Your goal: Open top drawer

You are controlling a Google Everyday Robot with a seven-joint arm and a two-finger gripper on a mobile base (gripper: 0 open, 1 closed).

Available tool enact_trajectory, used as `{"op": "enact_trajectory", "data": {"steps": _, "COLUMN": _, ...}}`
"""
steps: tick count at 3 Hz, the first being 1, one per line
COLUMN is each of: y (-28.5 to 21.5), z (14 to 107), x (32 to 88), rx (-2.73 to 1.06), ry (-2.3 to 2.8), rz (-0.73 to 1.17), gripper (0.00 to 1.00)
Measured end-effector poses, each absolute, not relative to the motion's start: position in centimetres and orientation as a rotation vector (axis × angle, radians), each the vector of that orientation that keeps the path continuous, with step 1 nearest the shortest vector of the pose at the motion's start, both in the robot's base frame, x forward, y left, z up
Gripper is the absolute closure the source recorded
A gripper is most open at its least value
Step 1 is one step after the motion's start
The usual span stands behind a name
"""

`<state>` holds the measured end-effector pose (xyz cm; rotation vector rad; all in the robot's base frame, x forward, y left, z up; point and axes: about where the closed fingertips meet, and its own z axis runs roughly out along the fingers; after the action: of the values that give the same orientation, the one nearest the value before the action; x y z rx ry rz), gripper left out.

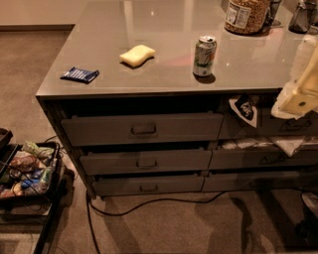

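Gripper (pixel 299 101) at the right edge of the frame, a pale cream-and-yellow shape hanging high above the bench (pixel 164 30) top; apart or together, impossible to make out. Arm (pixel 307 54) along the right edge below it, white upper part overlapping the bench top, yellowish lower part tilted and overlapping the upper front of the right column. Well to the right of the top drawer's handle, far apart from it. Top drawer (pixel 99 130) in the left column just under the bench top, left of centre in the frame: wide dark-grey front, rectangular metal loop handle (pixel 143 130) at its middle, a dark gap above its upper edge. Below it, two shorter drawer fronts (pixel 109 162), grey, each with a smaller handle. Right column of grey fronts with black-and-white cloth scraps (pixel 244 108) hanging over them. On the bench top, from left to right: blue packet (pixel 79 74) near the left front edge, yellow sponge (pixel 137 54), upright green-and-white can (pixel 204 54), all well apart; large jar (pixel 247 14) at the top edge, right of centre. Lower left of the frame: black tray (pixel 44 144) full of mixed small items, raised on a dark stand beside the bench. Dark cable (pixel 149 202) lying along the floor before the lowest drawers.
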<state>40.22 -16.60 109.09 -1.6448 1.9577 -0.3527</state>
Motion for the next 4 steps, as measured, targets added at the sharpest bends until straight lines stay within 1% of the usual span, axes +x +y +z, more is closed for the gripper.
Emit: {"op": "enact_trajectory", "data": {"steps": 4, "y": -16.6, "z": 109.09, "x": 40.22, "rx": -1.645, "ry": 1.958, "rz": -0.353, "gripper": 0.0}}
